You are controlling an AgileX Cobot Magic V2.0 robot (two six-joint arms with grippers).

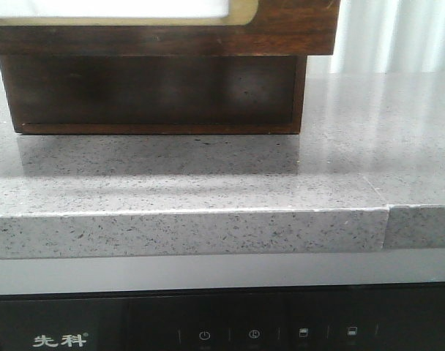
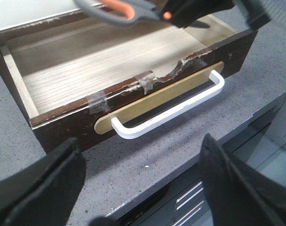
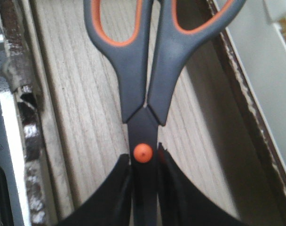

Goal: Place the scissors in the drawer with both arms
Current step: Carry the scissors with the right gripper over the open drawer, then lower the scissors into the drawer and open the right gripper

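The drawer (image 2: 110, 70) is seen pulled open in the left wrist view, its pale wooden floor exposed. Its dark front edge is chipped, and two patches of clear tape (image 2: 98, 101) are noted along the top edge. A white handle (image 2: 173, 110) is mounted on a tan plate on the drawer front.

The scissors (image 3: 145, 89) are held above the open drawer, over its wooden floor. They are gripped by the right pincer (image 3: 144, 188), whose fingers are clamped on the dark blades just below the orange pivot (image 3: 143, 153); the grey, orange-lined loops point away from the pincer. The same scissors are seen in the left wrist view (image 2: 129, 12), suspended over the far part of the drawer.

The left pincer (image 2: 138, 188) is set in front of the drawer with its fingers spread well apart; nothing is held between them.

In the front view, only the wooden cabinet (image 1: 156, 80) standing on the grey speckled table (image 1: 208, 183) is visible.
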